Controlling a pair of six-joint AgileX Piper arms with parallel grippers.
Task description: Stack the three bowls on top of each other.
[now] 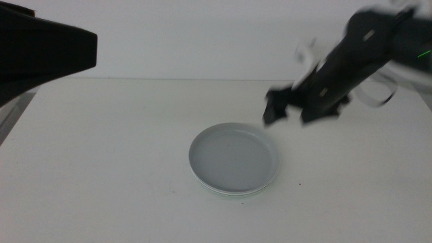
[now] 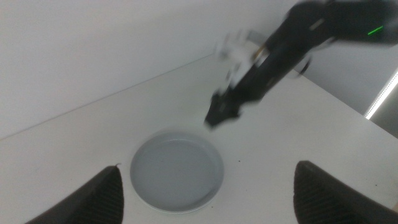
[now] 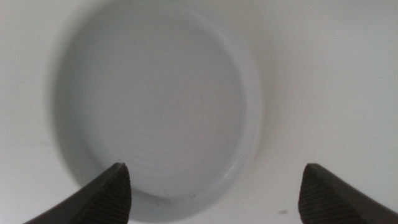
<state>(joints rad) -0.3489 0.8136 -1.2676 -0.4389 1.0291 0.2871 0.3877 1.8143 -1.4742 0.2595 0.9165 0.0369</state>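
Hovering empty just right of the stacked bowls (image 1: 233,159) at mid-table, the right gripper (image 1: 291,108) has its jaws spread (blurred, likely moving). A careless sweep could clip the rim and topple the stack. The left gripper (image 2: 205,186), jaws spread, waits far left.

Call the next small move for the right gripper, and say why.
Probably retreat to the right side. The right gripper hangs open and empty above the far right rim of the stack of shallow round dishes, grey one on top. The left gripper waits, open.
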